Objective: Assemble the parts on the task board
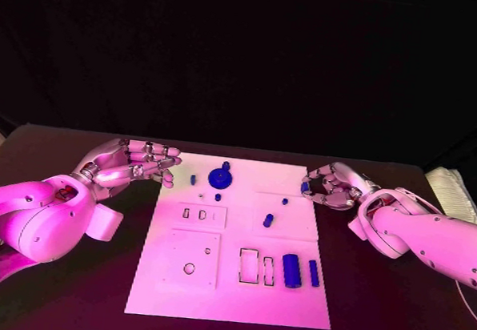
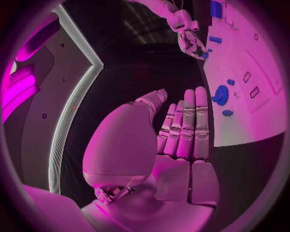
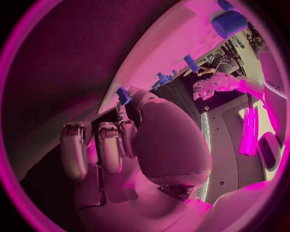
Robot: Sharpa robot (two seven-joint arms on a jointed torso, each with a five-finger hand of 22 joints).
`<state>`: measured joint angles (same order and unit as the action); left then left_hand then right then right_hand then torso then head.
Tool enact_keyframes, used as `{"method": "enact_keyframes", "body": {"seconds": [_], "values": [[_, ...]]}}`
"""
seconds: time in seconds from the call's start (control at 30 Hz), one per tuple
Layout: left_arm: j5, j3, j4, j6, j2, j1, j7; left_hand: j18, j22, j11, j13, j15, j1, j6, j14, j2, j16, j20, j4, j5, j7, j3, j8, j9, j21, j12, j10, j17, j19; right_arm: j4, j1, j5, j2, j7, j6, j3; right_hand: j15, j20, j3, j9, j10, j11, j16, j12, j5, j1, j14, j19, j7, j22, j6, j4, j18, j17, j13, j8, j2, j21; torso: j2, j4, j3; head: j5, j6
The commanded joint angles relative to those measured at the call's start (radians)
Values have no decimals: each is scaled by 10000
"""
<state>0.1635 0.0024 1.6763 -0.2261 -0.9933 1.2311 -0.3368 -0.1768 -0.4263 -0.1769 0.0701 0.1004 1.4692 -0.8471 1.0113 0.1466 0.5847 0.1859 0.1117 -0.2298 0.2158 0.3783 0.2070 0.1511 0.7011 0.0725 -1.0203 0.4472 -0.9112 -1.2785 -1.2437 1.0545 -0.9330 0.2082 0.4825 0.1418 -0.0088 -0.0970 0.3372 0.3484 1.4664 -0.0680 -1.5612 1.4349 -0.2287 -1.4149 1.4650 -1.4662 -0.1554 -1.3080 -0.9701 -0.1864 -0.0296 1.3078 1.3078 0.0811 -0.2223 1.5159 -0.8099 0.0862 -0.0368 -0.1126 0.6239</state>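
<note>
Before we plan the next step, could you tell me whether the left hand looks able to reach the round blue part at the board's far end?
Probably yes: the left hand hovers open beside the task board, with only a small blue part between it and the round blue part.

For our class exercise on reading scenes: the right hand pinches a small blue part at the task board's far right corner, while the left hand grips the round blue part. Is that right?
Not quite. The left hand holds nothing; the head view shows it beside the task board, apart from the round blue part. The right hand does pinch a small blue part.
</note>
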Motion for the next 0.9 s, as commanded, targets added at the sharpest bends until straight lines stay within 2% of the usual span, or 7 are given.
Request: {"method": "enact_keyframes", "body": {"seconds": [0.03, 0.23, 0.4, 0.57, 0.63, 0.9], "values": [[47, 3, 3, 197, 14, 1, -103, -44, -8, 12, 17, -13, -74, 46, -60, 51, 33, -18, -8, 15, 286, 56, -58, 9, 36, 42, 76, 0, 70, 27, 14, 130, 10, -58, -155, 4, 55, -25, 73, 14, 192, -26, -59, 55, -25, -20, 1035, -774, -20, -2115, -74, -17, 137, 2536, 1719, 35, 60, 37, -14, -3, -2, -9, 0], [48, 2, -6, 204, 19, 1, -98, -44, -8, 12, 17, -13, -74, 46, -60, 51, 33, -18, -8, 15, 286, 56, -58, 9, 36, 42, 76, 0, 70, 52, 12, 127, 18, -54, -164, 4, 38, -12, 194, 33, 216, -4, -61, 87, -8, -34, 1037, -781, 7, -2127, -201, -21, 140, 2542, 1741, 103, 148, 48, 0, -15, -5, -7, 16], [48, 2, -4, 208, 18, 1, -96, -43, -12, 11, 18, -10, -85, 48, -63, 50, 37, -14, -3, 17, 287, 58, -57, 10, 43, 45, 79, -1, 77, 40, 11, 113, 34, -50, -161, 3, -49, 53, 339, 115, 257, 104, -70, 139, 29, 2, 1042, -796, 141, -2156, -559, -4, 148, 2566, 1778, 346, 177, 74, 3, -6, -10, -23, 18], [48, 2, 4, 213, 8, 1, -88, -43, -12, 11, 18, -10, -85, 48, -63, 50, 37, -14, -3, 17, 287, 58, -57, 10, 43, 45, 79, -1, 77, 38, 11, 105, 65, -71, -146, 3, -61, 64, 349, 124, 267, 116, -72, 152, 33, 22, 1043, -803, 154, -2169, -588, -9, 152, 2569, 1788, 372, 174, 86, 4, -12, -14, -36, 23], [48, 2, 9, 217, 3, 1, -82, -43, -12, 11, 18, -10, -85, 48, -63, 50, 37, -14, -3, 17, 287, 58, -57, 10, 43, 45, 79, -1, 77, 41, 11, 103, 78, -92, -137, 3, -65, 69, 348, 125, 269, 119, -74, 155, 40, 36, 1044, -801, 157, -2167, -592, -14, 151, 2574, 1790, 378, 167, 83, 3, -17, -12, -34, 69], [52, 2, 16, 221, -11, 1, -68, -43, -12, 11, 18, -10, -85, 48, -63, 50, 37, -14, -3, 17, 287, 58, -57, 10, 43, 45, 79, -1, 77, 60, 11, 64, 132, -201, -52, 3, -79, 99, 347, 99, 242, 119, -68, 105, 128, 155, 1041, -801, 139, -2166, -450, -49, 151, 2560, 1757, 341, 81, 80, 9, -1, -22, -75, 107]]}}
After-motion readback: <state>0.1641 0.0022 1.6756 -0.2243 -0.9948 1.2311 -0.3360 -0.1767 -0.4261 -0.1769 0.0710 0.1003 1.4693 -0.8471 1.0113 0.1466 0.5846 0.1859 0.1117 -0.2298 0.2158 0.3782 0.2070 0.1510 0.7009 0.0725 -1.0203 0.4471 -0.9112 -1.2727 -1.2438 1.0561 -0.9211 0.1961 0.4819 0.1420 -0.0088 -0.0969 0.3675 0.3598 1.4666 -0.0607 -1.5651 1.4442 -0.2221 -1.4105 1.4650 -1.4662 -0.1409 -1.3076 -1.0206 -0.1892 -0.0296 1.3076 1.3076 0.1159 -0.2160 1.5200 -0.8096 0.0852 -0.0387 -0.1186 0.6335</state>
